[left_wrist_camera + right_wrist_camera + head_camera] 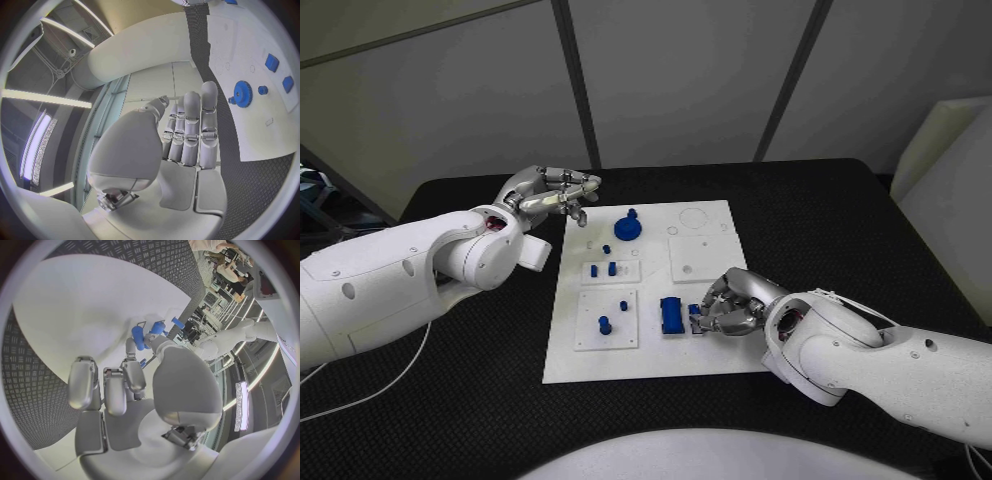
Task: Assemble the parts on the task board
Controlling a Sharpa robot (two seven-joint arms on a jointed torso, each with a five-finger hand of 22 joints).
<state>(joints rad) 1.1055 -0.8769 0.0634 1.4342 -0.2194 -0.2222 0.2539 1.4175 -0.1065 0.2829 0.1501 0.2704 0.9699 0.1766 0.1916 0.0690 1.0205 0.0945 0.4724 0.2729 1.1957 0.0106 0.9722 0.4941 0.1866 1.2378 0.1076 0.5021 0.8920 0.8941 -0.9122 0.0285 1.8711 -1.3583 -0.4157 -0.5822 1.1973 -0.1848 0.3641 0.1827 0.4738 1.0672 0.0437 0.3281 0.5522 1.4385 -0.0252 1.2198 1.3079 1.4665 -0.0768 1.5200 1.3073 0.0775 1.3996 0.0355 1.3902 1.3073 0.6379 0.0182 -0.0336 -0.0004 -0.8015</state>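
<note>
I had my right hand (721, 308) pinching a blue part (695, 312) beside the block (671, 316) (seating next); left hand (557, 196) hovered open, empty.

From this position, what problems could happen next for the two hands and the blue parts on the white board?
The right silver hand works low beside the blue block part near the edge of the white task board; a push could knock the block over or shift the board on the black table. The left silver hand hovers close to the blue gear-shaped part; lowering carelessly could bump it.
</note>
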